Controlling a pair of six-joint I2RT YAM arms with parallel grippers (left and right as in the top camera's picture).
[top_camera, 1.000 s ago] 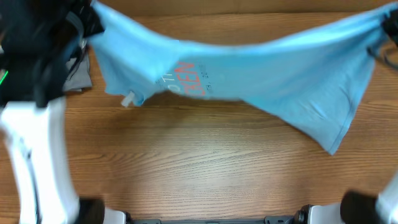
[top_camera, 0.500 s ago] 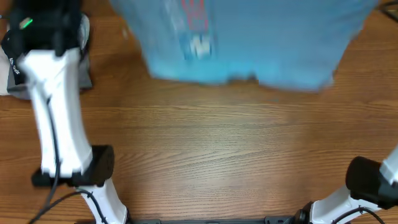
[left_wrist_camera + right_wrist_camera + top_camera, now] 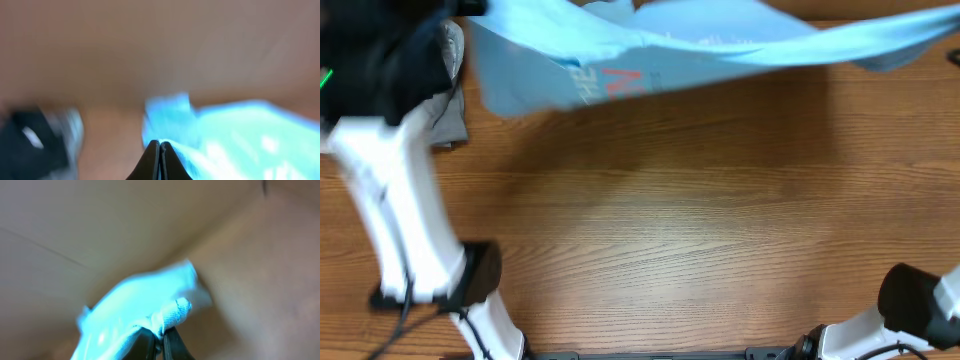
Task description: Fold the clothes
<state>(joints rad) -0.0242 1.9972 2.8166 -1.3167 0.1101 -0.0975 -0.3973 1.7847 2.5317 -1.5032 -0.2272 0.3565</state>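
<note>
Along the 12 o'clock edge of the overhead view, we hold the sky-blue T-shirt (image 3: 720, 45) in the air as a long stretched band. It runs from about 11 o'clock to 2 o'clock above the wooden table (image 3: 670, 240). Its red and white lettering (image 3: 615, 82) sits close to 12 o'clock, on a flap that droops below the band.

Our left gripper (image 3: 160, 147) has its 2 fingers pressed together on an edge of the blue fabric. Our right gripper (image 3: 161, 336) is likewise pinched on a ribbed hem. Both wrist views are blurred, so we cannot tell which part of the shirt each one holds.

A grey garment (image 3: 448, 115) lies near 10 o'clock, just beside the left arm (image 3: 390, 200).

We judge the step in hand to be spreading: the shirt is lifted and taut, not yet laid down. The next move calls for lowering both grippers together toward 6 o'clock with the tension kept. That way the cloth should land flat and apart from the grey garment before any fold begins.
</note>
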